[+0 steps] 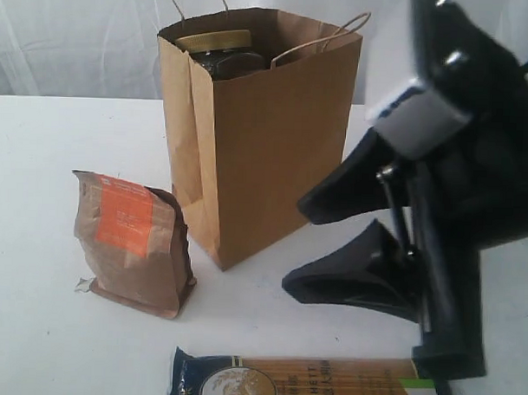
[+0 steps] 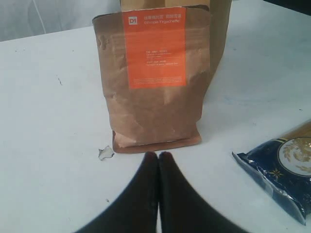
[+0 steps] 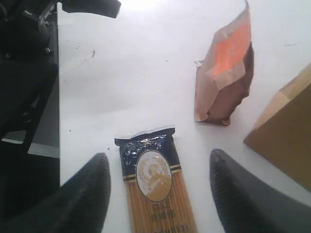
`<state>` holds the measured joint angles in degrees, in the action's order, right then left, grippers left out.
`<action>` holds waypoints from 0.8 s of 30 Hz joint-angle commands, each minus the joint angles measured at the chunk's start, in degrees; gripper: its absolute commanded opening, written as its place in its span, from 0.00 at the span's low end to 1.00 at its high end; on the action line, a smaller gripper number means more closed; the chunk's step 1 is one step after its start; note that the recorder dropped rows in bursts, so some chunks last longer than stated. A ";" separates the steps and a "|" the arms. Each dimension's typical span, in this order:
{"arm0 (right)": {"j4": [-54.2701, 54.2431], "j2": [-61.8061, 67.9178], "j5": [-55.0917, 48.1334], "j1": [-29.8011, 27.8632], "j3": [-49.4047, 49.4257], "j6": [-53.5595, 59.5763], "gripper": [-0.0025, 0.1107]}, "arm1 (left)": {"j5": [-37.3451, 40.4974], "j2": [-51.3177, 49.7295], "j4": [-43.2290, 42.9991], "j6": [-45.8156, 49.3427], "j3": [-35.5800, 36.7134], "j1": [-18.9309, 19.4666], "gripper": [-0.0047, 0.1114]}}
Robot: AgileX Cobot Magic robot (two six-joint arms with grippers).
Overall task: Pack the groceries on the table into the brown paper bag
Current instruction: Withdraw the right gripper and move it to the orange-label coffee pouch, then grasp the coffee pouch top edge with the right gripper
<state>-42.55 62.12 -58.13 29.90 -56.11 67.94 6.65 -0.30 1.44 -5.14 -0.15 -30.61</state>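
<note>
- Now, on the left: my left gripper point(image 2: 158, 156) has its two jaws pressed together, holding nothing, well above the table point(image 2: 43, 121) and pointed at the foot of the kraft pouch point(image 2: 154, 77).
- On the right: my right gripper point(image 3: 158, 160) has its jaws spread wide and hangs above the spaghetti pack point(image 3: 155, 194) without touching it; the pack's dark-blue end lies between the two fingers.
- Count on the tabletop: one pouch, standing upright with its orange label to the left wrist camera; one spaghetti pack, lying flat near the front edge in the exterior view.
- One brown paper bag point(image 1: 266, 137) stands upright just behind the pouch, both cord handles up.
- One gold-lidded jar point(image 1: 219, 50) sits inside the bag, its lid level with the rim; only the exterior view shows it.
- One small white scrap point(image 2: 105, 153) lies just beside the pouch's base.
- The surface is white and faintly specked; a white curtain point(image 1: 70, 35) hangs behind it.
- Only the right wrist view shows the dark frame point(image 3: 24, 97) along the table's edge.
</note>
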 commanded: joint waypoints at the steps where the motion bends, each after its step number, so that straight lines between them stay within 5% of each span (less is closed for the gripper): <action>1: 0.85 4.15 4.17 4.43 -1.85 1.91 0.52 | 0.05 0.30 0.29 0.00 0.15 0.26 0.04; 24: 12.68 30.29 9.16 16.10 -26.20 1.56 0.52 | 0.05 0.30 0.29 0.00 0.15 0.26 0.04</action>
<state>-30.47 90.22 -48.89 44.78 -80.10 69.08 6.65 -0.30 1.44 -5.14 -0.15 -30.61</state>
